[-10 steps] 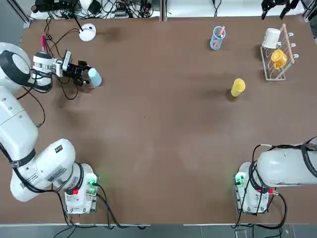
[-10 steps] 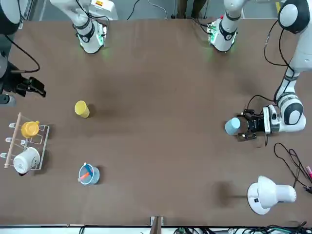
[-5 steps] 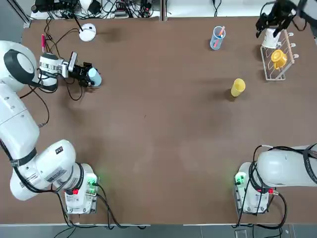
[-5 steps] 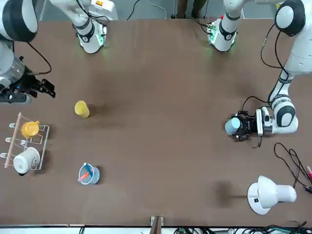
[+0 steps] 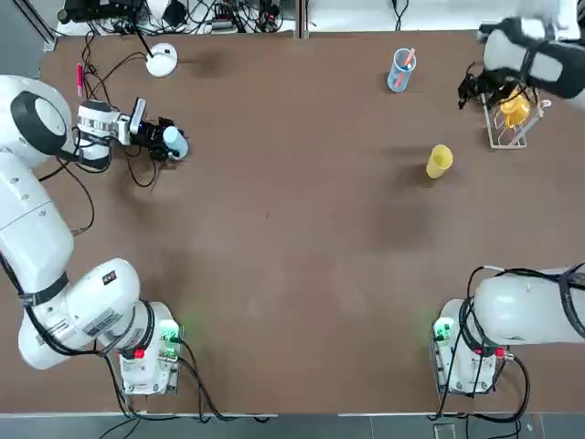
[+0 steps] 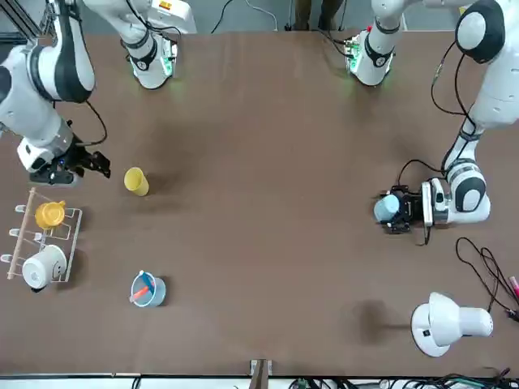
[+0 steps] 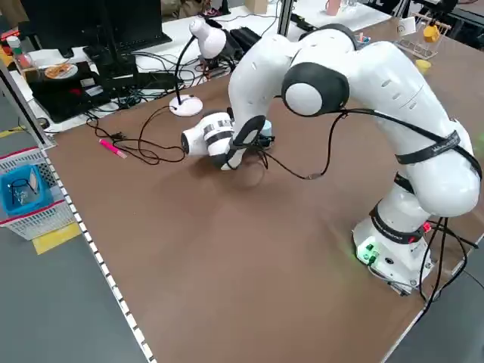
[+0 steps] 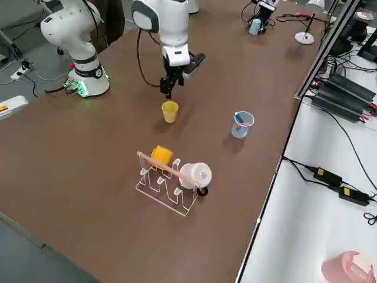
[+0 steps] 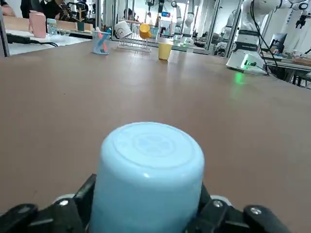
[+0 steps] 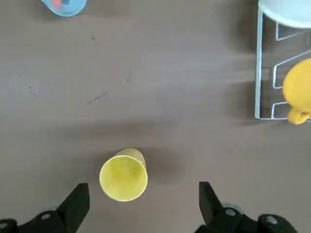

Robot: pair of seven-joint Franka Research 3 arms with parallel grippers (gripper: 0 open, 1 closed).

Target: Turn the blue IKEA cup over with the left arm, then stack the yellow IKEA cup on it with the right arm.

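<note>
The blue IKEA cup [image 5: 175, 141] is at the table's left side, closed base up in the left wrist view [image 9: 148, 160]. My left gripper [image 5: 167, 142] reaches in level with the table and is closing on it, a finger on each side. The yellow IKEA cup [image 5: 439, 161] stands upright with its mouth up at the right side of the table. My right gripper [image 10: 143, 208] hangs open above the table, pointing down, with the yellow cup [image 10: 123, 175] just beyond its fingertips and untouched. The right side view shows this gripper [image 8: 167, 88] just short of the cup [image 8: 170, 111].
A wire rack [image 5: 505, 128] at the far right holds an orange-yellow cup [image 5: 515, 108] and a white cup. A see-through blue tumbler with pink sticks [image 5: 400, 69] stands at the back. A white lamp base [image 5: 162, 59] and cables lie behind the left gripper.
My right gripper has come down towards the yellow cup. The left gripper has moved in around the blue cup.
</note>
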